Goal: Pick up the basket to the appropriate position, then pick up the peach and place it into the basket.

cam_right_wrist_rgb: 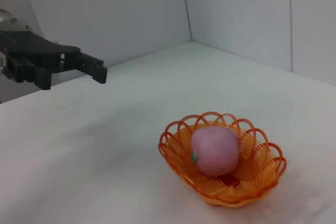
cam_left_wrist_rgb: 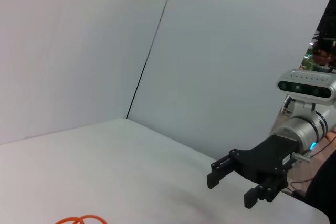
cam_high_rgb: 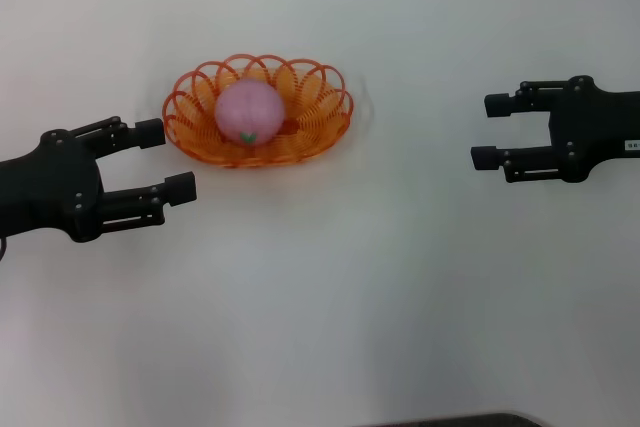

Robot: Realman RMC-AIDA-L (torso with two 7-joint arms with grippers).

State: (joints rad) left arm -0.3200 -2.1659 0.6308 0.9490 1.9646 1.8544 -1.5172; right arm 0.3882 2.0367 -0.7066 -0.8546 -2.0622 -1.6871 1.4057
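With the peach (cam_high_rgb: 248,113) already sitting in the basket (cam_high_rgb: 190,102) on the tabletop (cam_high_rgb: 320,307), you'd grip its light, springy rim gently; left gripper (cam_high_rgb: 165,160) and right gripper (cam_high_rgb: 493,131) gape empty.

White table (cam_high_rgb: 330,327) across the whole near scene, matte, evenly lit with soft shadows. Pale grey walls (cam_left_wrist_rgb: 79,45) behind, meeting at a dark vertical corner seam (cam_left_wrist_rgb: 152,45) above the far edge of the table. Dark strip (cam_high_rgb: 460,421) along the near edge.
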